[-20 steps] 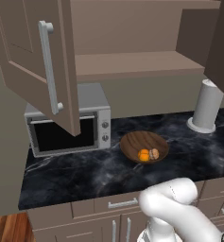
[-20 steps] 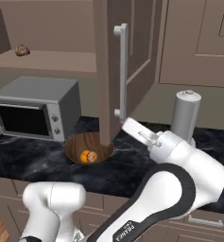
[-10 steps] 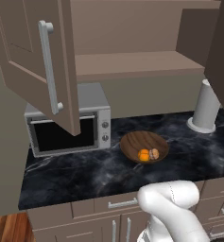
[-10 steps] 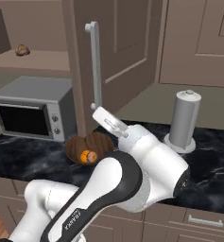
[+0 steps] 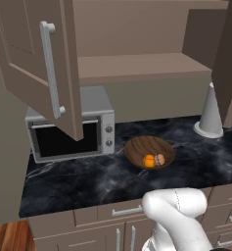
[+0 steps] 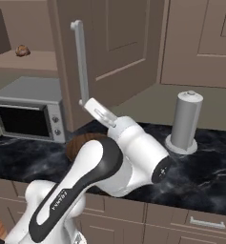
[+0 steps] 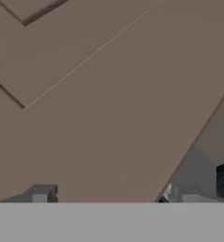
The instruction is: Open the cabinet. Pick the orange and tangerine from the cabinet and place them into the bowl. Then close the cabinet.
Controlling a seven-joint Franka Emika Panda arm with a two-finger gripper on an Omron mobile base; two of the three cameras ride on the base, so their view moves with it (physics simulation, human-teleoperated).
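We see the cabinet (image 5: 137, 68) on the wall with both its doors swung open. The left door (image 5: 36, 59) stands out over the microwave (image 5: 71, 130), and its long silver handle (image 5: 51, 68) is upright. In the right base view the right door (image 6: 109, 52) is also open, and the tool (image 6: 93, 108) is at the lower end of that door's handle (image 6: 81, 62), very near or touching it. We cannot tell if the tool is released or clenched, because the fingers are too small there. In the hand view the tool (image 7: 108, 198) looks straight at the brown door panel (image 7: 99, 104), very close, and two grey finger tips (image 7: 40, 194) rise at the bottom, well apart from each other.

The bowl (image 5: 150, 151) of dark wood rests on the black marble counter (image 5: 88, 176), to the right of the microwave. Inside it lie an orange fruit (image 5: 148, 161) and a paler brownish fruit (image 5: 159, 159), touching side by side. A grey upright cylinder (image 6: 185, 121) stands on the counter far to the right. On the cabinet shelf (image 6: 19, 61) in the right base view we see one small brown round thing (image 6: 22, 50).
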